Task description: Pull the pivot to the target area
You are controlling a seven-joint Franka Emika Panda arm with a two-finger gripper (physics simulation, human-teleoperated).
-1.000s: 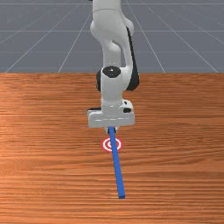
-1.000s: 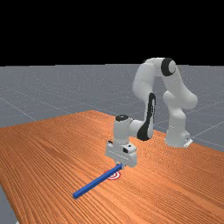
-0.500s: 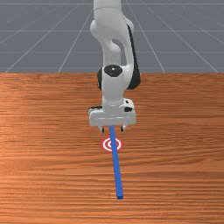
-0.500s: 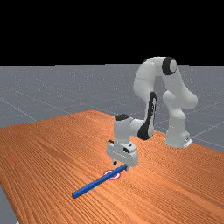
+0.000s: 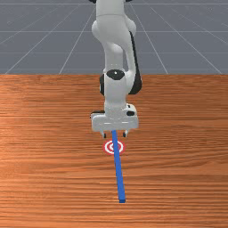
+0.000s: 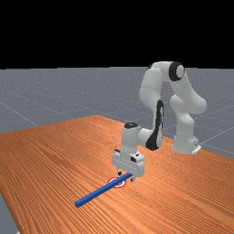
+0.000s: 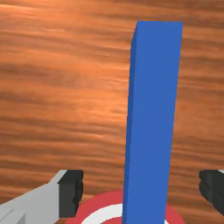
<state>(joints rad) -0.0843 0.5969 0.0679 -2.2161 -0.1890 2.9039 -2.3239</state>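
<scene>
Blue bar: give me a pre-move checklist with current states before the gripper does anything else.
1. Gripper open: ok, fingers well apart.
2. Blue bar between the fingers: ok, one on each side.
3. Bar gripped: not ok, neither finger touches it.
4. Bar crosses the target: ok, it lies over the rings.
5. Bar's middle on the target: not ok, the rings sit nearer its arm-side end.
6. Fingertips low enough to close on the bar: cannot tell.

bar (image 5: 118, 173) on tbl (image 5: 53, 156), across tgt (image 5: 107, 147), longer part twd front view's btm.
</scene>
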